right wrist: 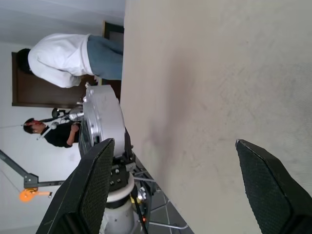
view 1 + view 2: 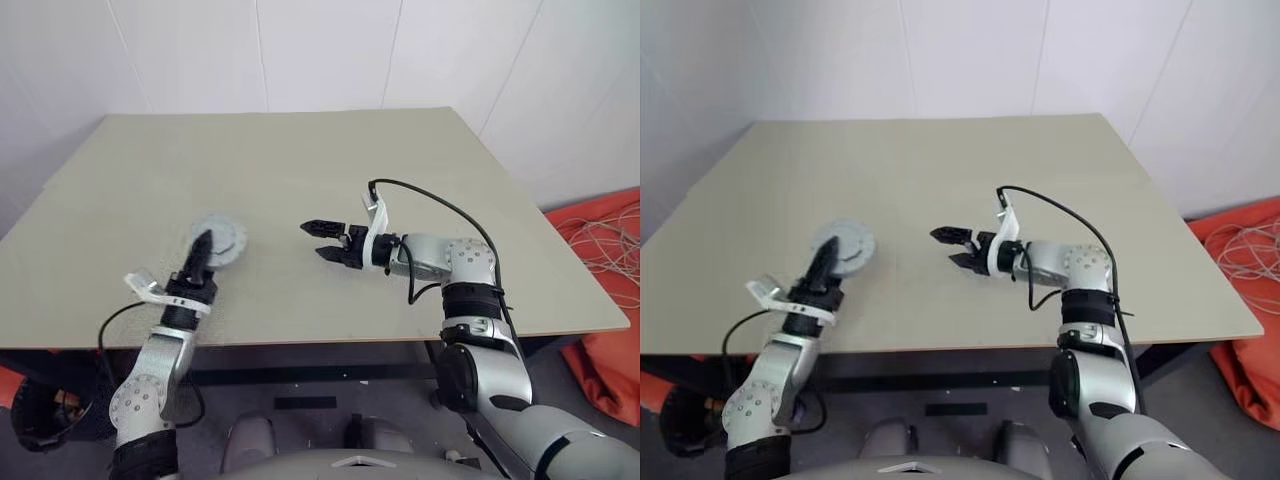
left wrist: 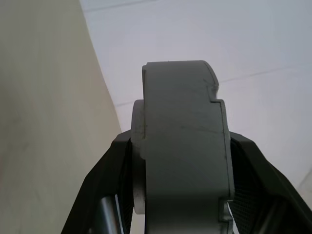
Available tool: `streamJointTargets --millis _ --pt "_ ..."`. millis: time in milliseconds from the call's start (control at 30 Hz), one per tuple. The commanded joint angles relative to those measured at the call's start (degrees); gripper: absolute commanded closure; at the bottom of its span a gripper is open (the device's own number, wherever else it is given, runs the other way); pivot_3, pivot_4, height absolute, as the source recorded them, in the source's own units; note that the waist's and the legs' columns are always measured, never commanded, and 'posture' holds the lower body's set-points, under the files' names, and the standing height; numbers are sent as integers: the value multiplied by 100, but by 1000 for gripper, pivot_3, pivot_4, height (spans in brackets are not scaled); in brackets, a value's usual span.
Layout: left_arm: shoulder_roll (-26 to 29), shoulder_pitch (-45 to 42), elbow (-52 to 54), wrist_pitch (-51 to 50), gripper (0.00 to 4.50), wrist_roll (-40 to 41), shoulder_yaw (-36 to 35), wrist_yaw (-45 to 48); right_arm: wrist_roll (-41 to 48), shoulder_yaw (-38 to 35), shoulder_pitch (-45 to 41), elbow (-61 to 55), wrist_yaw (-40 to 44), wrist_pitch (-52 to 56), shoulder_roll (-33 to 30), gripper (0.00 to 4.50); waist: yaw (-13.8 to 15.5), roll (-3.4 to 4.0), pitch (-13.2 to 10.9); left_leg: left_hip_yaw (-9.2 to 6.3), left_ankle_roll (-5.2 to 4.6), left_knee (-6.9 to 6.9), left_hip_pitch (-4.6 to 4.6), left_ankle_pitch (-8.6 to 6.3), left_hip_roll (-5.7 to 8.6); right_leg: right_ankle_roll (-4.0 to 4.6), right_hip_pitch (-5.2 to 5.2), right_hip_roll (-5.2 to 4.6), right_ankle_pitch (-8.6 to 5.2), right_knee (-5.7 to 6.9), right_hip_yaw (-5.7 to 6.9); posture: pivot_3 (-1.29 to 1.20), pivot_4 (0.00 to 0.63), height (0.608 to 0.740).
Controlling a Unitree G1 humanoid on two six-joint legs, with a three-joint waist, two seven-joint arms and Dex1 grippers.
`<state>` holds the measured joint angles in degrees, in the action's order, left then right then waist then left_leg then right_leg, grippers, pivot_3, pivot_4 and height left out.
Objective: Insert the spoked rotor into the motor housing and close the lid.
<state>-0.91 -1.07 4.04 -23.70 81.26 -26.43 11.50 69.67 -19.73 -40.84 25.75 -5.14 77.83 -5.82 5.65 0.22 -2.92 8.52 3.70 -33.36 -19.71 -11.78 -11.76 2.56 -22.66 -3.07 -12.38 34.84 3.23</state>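
Bare beige desk [image 2: 300, 180] calls for care: left tool [image 2: 203, 246] clamps the motor housing edge-on, so keep it level while the gaping, empty right tool [image 2: 322, 240] stays near it.

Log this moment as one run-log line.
left gripper: shut on motor housing, above table | right gripper: open, empty | people beyond table
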Motion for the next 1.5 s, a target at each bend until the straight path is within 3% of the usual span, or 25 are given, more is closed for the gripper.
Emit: streamJointTargets --millis 33,533,1400,1500 --pt "-114 -338 25 581 2385 -260 -263 -233 -51 -20 5 -367 151 16 66 0 -1 -6 0 0 0 0 -1 0 0 0 -1 0 0 0 0 0 0 740" --pt "-514 -1133 -242 1839 2385 -679 -882 -1288 -181 -157 237 -731 182 357 263 0 9 -62 -1 -4 0 -4 4 0 -1 -5 7 -1 3 1 1 0 0 740" --pt "-627 -1343 -433 2105 2385 -1782 -874 -3325 -223 -442 272 -929 6 517 506 0 0 -84 0 -9 0 -10 22 0 0 -10 28 -4 6 1 2 0 0 740" --pt "-653 -1276 -345 2036 1425 -1858 -852 -3505 -245 -447 259 -924 14 518 514 0 -9 -84 0 -8 0 -9 31 0 0 -10 34 -4 5 1 2 0 0 740"
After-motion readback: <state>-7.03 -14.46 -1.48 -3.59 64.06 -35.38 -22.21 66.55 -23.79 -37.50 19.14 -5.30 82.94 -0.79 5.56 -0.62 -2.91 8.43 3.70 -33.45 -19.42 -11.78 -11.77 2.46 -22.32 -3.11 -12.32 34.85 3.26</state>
